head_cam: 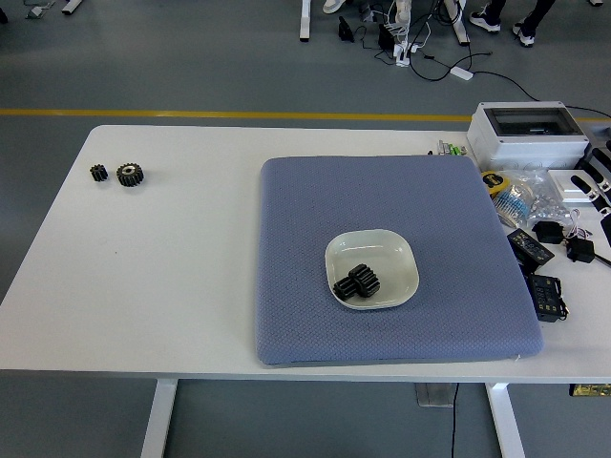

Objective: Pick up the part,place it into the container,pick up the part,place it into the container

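Note:
A white dish [384, 239] sits in the middle of a blue mat [315, 205]. Two black gears [357, 281] lie side by side in the dish, at its lower left. Two more black gears, a small one [99, 173] and a larger one [130, 175], lie on the white table at the far left. Only the fingertips of my right hand [597, 177] show at the right edge. They are spread and hold nothing, well away from the dish. My left hand is out of view.
A grey electrical box [528, 132] stands at the back right. Clutter lies to the right of the mat: a yellow tape roll [494, 183], a plastic bag [547, 194], black adapters [530, 246] and cables. People's feet show on the floor at the top.

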### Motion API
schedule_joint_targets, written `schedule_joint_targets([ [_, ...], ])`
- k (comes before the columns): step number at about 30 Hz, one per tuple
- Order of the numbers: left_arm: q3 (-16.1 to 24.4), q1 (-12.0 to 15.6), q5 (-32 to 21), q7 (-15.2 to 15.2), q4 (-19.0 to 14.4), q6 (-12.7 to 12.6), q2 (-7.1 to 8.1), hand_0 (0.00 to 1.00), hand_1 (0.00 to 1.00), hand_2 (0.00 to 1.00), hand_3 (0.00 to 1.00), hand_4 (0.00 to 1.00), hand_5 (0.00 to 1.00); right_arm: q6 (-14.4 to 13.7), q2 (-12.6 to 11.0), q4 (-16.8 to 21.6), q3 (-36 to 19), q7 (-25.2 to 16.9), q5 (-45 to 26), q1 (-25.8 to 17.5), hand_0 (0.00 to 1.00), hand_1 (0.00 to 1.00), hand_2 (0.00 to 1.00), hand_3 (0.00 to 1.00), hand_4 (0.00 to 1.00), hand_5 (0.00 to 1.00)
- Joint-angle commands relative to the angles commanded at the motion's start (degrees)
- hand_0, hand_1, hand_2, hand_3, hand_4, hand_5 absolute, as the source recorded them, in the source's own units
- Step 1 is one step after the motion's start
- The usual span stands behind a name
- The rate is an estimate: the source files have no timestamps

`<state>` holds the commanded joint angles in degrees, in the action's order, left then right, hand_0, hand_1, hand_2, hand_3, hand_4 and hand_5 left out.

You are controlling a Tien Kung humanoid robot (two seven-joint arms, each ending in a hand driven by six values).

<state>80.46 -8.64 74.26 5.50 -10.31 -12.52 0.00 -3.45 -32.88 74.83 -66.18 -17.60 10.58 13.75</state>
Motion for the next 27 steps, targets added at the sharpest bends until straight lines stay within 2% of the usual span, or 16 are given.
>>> schedule_joint_targets([
  [17,3.06,0.56,0.97,0.25,0.00,0.19,0.00,0.710,0.683,0.660,0.555,0.647,0.582,-0.37,0.11,1.18,-0.97,0.36,1.13,-1.33,0.764,0.763,0.800,0.705,0.998,0.819],
  [27,4.86,0.61,1.45,0.28,0.00,-0.02,0.00,0.712,0.683,0.661,0.556,0.645,0.580,-2.86,-0.43,1.23,-1.59,0.82,6.23,-1.25,0.762,0.761,0.800,0.705,0.998,0.817],
])
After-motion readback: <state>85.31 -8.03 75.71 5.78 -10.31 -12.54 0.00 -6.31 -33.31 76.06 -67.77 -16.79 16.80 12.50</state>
